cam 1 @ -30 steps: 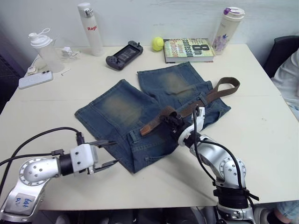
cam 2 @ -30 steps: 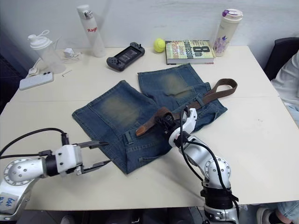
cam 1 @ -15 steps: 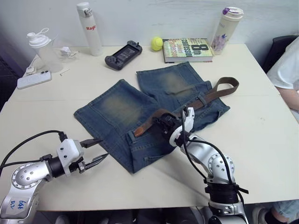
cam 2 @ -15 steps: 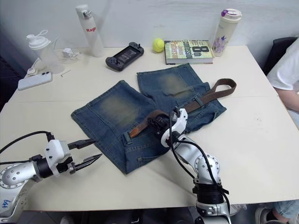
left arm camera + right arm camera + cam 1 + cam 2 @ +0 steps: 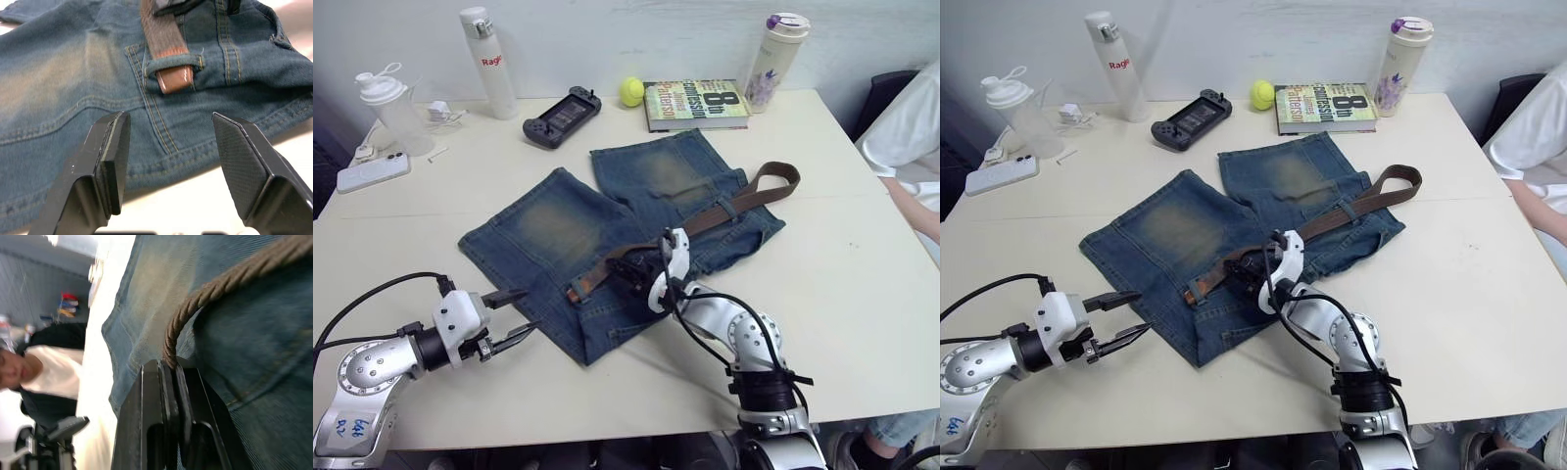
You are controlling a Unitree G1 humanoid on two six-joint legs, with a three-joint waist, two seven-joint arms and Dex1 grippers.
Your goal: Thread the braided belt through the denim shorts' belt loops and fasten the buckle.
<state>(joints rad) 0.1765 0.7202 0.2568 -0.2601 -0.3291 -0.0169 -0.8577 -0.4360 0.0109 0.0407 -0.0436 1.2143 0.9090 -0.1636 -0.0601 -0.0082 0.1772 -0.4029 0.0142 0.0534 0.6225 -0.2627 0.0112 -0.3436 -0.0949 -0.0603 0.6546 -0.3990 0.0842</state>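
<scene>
Pinching the braided belt [image 5: 705, 217] in my right end effector [image 5: 641, 277], I fed its tip through a belt loop [image 5: 173, 64] while my left end effector [image 5: 514, 314] waited partly open beside the denim shorts [image 5: 558, 230].

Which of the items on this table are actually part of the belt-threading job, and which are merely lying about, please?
Job: braided belt, denim shorts, belt loop, right end effector shut on the belt.

Lying about: book, tennis ball, game controller, white bottle, shaker bottle, tumbler, phone.
</scene>
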